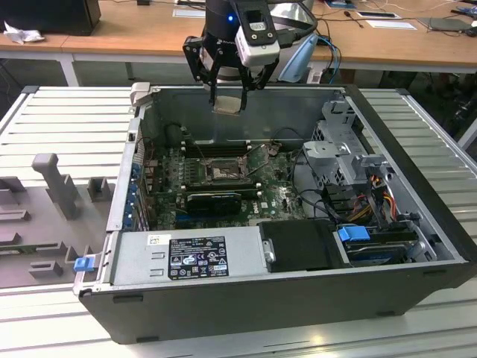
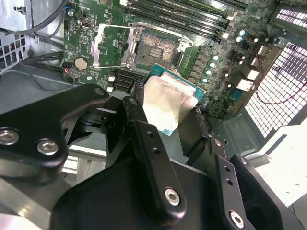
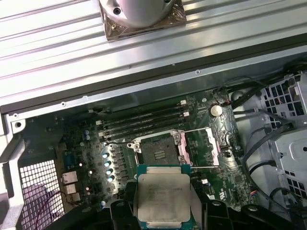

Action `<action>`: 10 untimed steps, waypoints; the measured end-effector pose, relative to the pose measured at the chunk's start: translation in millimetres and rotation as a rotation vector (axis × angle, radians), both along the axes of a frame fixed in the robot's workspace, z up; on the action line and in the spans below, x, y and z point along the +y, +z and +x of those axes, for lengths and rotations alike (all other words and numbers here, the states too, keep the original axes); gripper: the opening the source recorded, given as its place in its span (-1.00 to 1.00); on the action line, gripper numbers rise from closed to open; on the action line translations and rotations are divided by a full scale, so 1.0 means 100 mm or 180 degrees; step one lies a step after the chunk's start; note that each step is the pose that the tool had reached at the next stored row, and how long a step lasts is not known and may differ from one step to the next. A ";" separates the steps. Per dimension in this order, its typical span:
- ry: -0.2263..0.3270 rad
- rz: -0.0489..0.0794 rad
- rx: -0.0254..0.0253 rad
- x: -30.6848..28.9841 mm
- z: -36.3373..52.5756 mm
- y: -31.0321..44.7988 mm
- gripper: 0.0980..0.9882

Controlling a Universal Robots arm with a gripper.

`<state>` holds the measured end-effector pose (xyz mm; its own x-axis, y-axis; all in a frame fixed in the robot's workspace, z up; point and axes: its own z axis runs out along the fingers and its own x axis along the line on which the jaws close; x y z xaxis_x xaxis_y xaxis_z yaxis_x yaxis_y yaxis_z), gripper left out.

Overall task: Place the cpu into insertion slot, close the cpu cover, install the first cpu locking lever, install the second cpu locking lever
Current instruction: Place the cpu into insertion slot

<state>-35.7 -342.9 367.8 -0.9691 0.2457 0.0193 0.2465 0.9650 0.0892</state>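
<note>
Cpu (image 1: 227,105), a flat silvery-grey square chip, is hanging at the exterior view's upper centre, the black gripper (image 2: 168,109) clamping its edges, seemingly to hold it level for the exposed black-rimmed square insertion slot (image 1: 220,173) at mid-frame.

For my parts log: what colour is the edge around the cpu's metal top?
Teal-green; the cpu shows it best in the first wrist view.

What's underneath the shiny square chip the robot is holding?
Down below the chip is the green board with its open socket, the metal cover flipped aside. The chip's own underside and the bit of board straight behind it are hidden.
</note>
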 end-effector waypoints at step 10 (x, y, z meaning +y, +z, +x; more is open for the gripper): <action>-0.0117 0.0000 0.0000 0.000 0.000 -0.001 -0.03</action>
<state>-35.7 -342.9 367.7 -0.9595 0.2811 0.0193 0.2817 0.9553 0.0893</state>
